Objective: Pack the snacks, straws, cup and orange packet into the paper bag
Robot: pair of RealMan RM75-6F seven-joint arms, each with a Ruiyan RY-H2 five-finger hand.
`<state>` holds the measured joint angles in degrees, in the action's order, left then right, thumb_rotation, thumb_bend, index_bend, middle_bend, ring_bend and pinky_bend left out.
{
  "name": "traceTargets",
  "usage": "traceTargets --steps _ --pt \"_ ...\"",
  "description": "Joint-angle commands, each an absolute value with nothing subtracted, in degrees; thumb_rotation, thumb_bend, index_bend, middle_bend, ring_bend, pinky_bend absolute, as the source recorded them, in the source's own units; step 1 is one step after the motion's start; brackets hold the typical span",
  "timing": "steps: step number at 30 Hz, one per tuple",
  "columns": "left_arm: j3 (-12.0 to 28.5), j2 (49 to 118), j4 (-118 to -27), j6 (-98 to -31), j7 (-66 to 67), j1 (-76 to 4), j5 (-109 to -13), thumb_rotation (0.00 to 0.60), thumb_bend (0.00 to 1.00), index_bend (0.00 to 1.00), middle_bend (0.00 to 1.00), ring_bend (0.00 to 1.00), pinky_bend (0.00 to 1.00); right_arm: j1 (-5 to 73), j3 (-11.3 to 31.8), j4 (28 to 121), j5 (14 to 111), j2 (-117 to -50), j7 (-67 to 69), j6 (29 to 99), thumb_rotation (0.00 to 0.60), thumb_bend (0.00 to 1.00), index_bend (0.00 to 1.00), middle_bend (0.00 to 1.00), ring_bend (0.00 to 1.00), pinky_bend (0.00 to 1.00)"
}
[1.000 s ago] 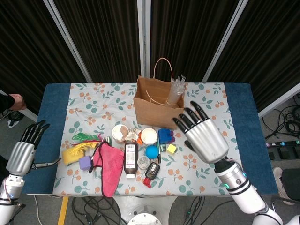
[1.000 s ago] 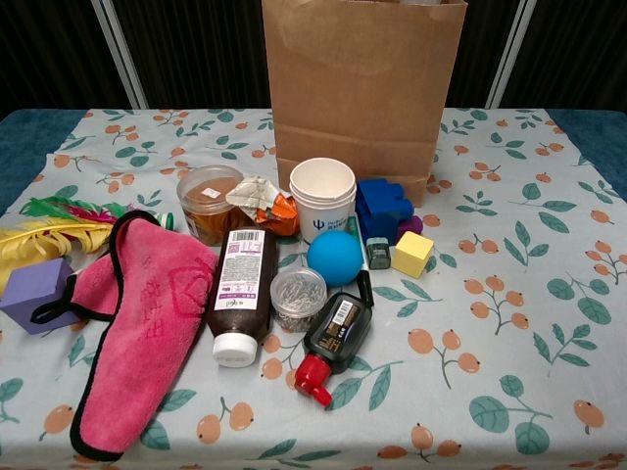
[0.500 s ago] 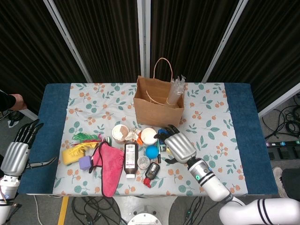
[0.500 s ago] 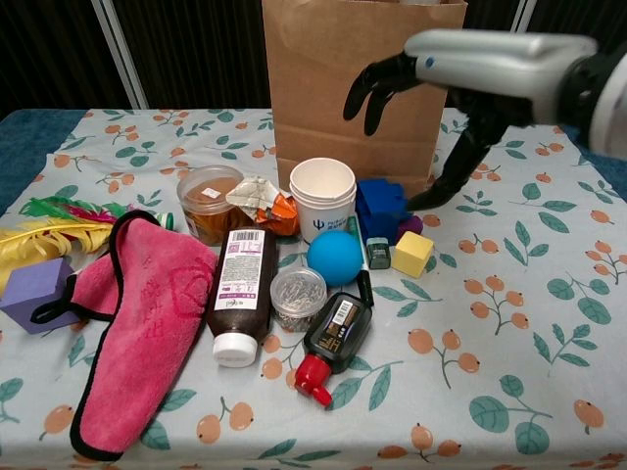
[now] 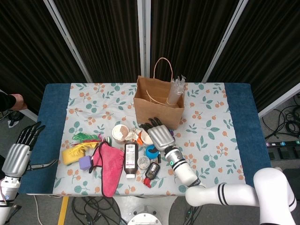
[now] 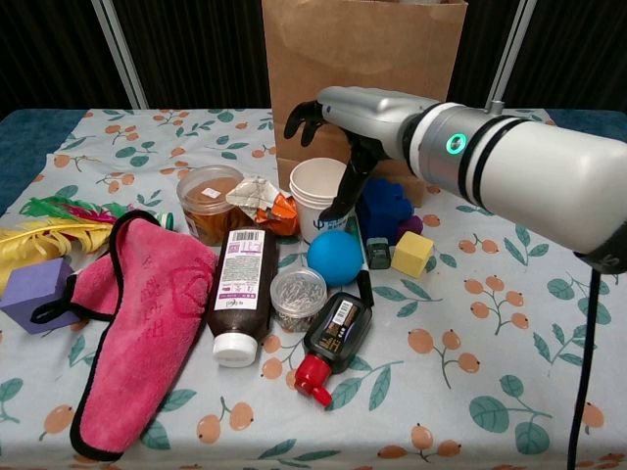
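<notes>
Chest view: the right hand (image 6: 343,122), fingers apart and holding nothing, hangs over the white paper cup (image 6: 322,199) before the paper bag (image 6: 362,78); light and crushable, it likely wants a gentle wrap around its sidewall.

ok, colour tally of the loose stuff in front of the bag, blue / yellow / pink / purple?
Blue: 2, ball and block.
Yellow: 3, small cube, feather and the block under the feather.
Pink: 1, cloth.
Purple: 1 for sure, foam block; a small purple bit by the yellow cube is too hidden to count.
Total: 7.
</notes>
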<state>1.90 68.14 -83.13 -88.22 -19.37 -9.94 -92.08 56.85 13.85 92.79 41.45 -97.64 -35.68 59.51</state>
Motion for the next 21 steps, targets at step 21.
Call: traceTargets --steps 21 --pt "2.49 68.25 -81.90 -88.22 -21.03 -10.13 -91.59 0.215 0.00 0.06 0.04 0.03 0.07 59.05 13.91 86.03 37.78 -103.73 -44.19 63.62 0.600 0.00 0.20 0.34 0.18 0.08"
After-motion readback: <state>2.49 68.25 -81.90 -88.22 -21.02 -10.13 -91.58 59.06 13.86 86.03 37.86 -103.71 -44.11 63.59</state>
